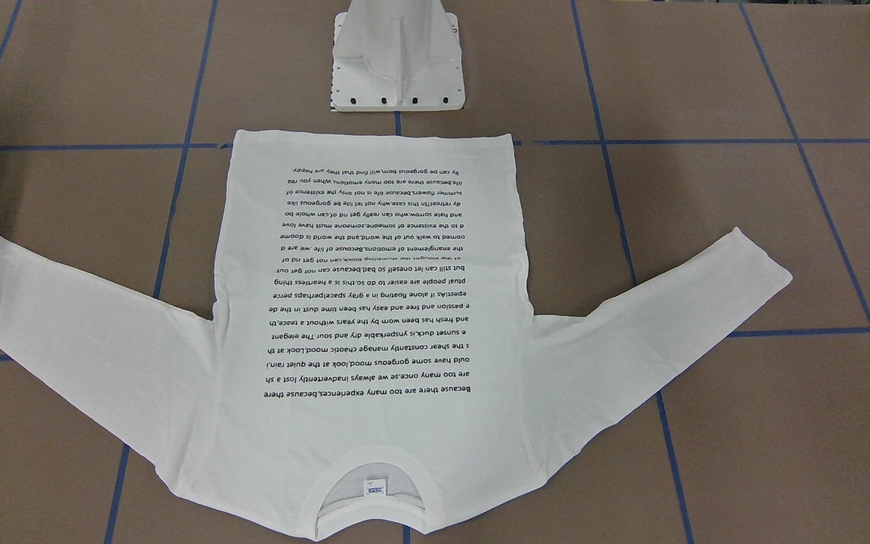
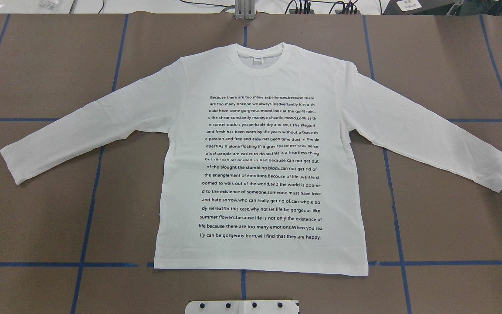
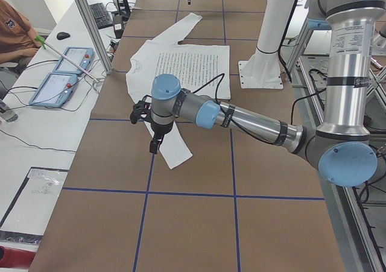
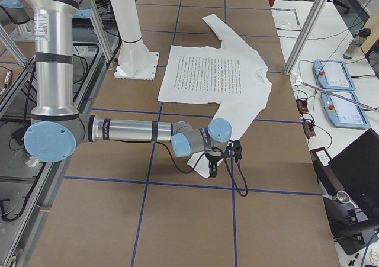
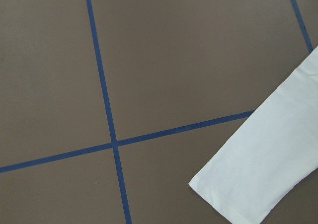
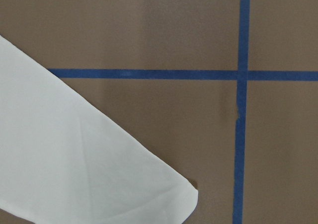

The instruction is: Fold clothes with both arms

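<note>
One white T-shirt (image 2: 259, 174) lies flat and print-side up on the surface (image 2: 37, 65). Its hem is just in front of the white pedestal (image 1: 397, 68), its ribbed collar (image 2: 259, 53) is at the end farthest from the pedestal, and a sleeve angles out to either side of the pedestal. Spread so, with no fold made yet, it looks laid out for a start, each cuff free and within reach of the arm on its own side. That seems to be why the left arm (image 3: 241, 118) reaches out high on the pedestal's left side, with the left claw (image 3: 155, 145) pointing down over the end of the left sleeve (image 2: 15, 161). The right arm (image 4: 130, 129) mirrors it lower down on the pedestal's right, with the right claw (image 4: 213, 169) above the right sleeve (image 2: 495, 172); I judge both are lining up for a cuff grasp. Neither claw appears to hold cloth, but each shows only small in a side view. I therefore cannot tell whether the fingers of either are spread or closed. The wrist views show no fingers at all, only a cuff corner and blue tape lines (image 5: 104, 110) on brown. Both fixed views above the surface show only slivers of the arms at the frame edge and cut the pedestal off. The neck label (image 2: 258, 60) is too small to read, and a person (image 3: 15, 31), well beyond the collar end from the pedestal, is cropped at the frame edge.
</note>
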{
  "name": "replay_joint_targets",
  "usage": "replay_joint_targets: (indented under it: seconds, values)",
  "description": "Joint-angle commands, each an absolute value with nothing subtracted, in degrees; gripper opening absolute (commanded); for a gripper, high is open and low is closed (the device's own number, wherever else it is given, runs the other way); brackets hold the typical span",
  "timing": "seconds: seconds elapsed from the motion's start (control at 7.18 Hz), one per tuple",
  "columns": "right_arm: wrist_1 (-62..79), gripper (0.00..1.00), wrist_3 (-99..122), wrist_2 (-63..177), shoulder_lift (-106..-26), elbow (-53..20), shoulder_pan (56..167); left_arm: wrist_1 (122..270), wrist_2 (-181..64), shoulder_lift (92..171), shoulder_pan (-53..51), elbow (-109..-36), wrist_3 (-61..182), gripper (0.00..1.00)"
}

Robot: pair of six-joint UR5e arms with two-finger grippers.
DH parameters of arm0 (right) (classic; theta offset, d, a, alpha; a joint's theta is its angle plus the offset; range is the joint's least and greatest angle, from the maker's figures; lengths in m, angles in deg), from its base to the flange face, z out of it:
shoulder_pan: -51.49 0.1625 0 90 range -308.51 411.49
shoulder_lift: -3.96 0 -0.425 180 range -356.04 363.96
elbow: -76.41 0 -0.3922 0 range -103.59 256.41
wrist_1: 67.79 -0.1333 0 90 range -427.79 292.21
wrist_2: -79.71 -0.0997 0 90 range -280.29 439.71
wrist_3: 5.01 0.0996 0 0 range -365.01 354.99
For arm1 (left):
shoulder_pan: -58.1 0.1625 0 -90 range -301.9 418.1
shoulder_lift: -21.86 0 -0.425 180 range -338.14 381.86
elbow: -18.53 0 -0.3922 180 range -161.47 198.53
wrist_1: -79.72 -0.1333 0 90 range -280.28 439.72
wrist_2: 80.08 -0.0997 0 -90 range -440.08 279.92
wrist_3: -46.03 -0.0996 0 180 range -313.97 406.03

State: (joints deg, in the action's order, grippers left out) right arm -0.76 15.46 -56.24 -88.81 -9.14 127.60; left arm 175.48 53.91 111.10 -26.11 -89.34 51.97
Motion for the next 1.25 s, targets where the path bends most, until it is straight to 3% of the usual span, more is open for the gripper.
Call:
replay_joint_targets:
  seconds: [0.0, 1.11]
  values:
    - [-12.55, 1.0, 28.64, -56.17, -88.94, -4.19, 124.11, 177.45, 55.27, 110.98, -25.92, -89.4, 52.01, 1.0]
    - [-13.56, 0.89, 35.51, -53.1, -87.72, -0.49, 120.66, 177.37, 55.19, 111.59, -25.74, -89.4, 53.5, 0.99]
